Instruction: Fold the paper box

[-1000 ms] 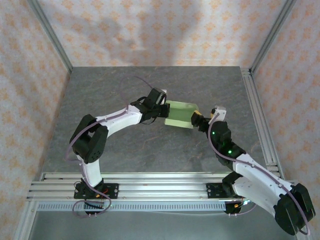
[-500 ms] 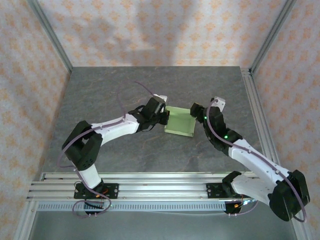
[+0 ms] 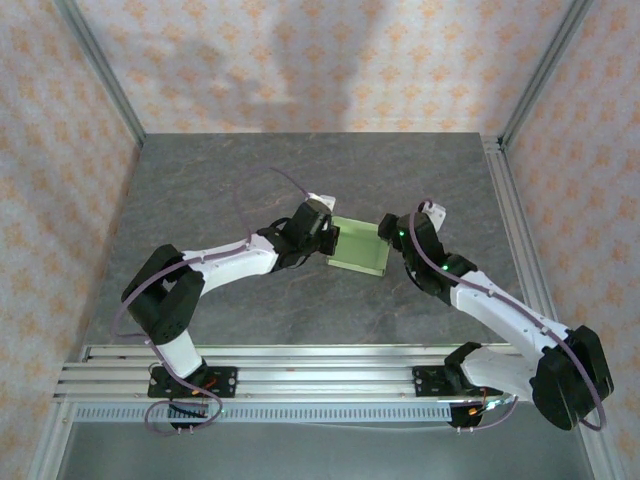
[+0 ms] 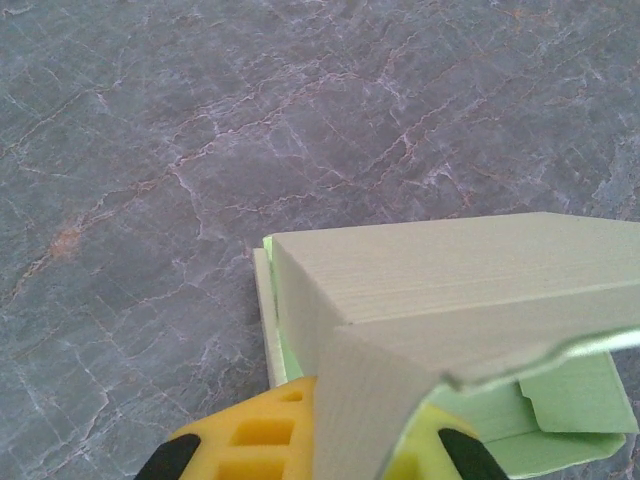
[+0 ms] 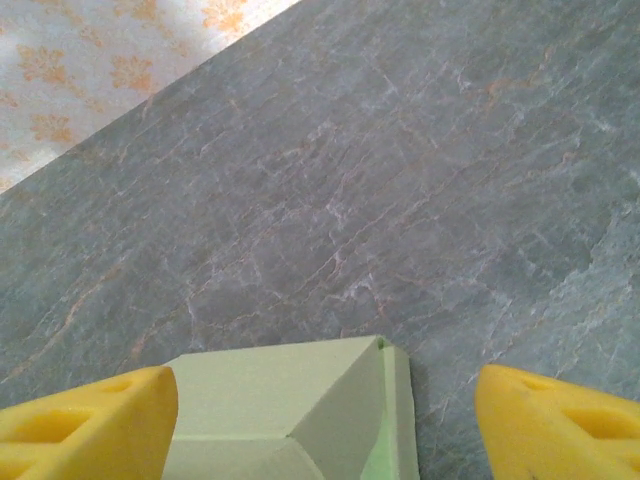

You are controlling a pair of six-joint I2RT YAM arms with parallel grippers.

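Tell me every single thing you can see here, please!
box: one, pale yellow-green, middle of the table, between the two grippers
table: one, grey with marble veins, under everything
walls: three, pale with orange flower pattern, around the table
rails: silver metal, along the table's near edge and right side
left arm: one, white and black, reaching to the box
right arm: one, white and black, reaching to the box
left gripper: one, yellow fingers, shut on a flap of the box
right gripper: one, yellow fingers, open at the box's right end
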